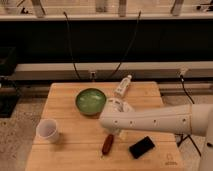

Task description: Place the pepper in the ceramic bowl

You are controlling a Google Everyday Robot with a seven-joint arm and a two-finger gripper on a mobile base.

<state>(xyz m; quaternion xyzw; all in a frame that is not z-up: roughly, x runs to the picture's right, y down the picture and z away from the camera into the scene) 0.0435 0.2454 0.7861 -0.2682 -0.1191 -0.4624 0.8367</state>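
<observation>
The pepper, small and dark red-brown, lies on the wooden table near the front, left of a black phone. The green ceramic bowl stands empty at the table's middle left. My white arm reaches in from the right. The gripper hangs over the table just right of the bowl, behind and above the pepper, with nothing seen in it.
A white cup stands at the table's left front. A clear plastic bottle lies at the back, behind the gripper. Black cables hang down the wall behind the table. The floor lies to the left.
</observation>
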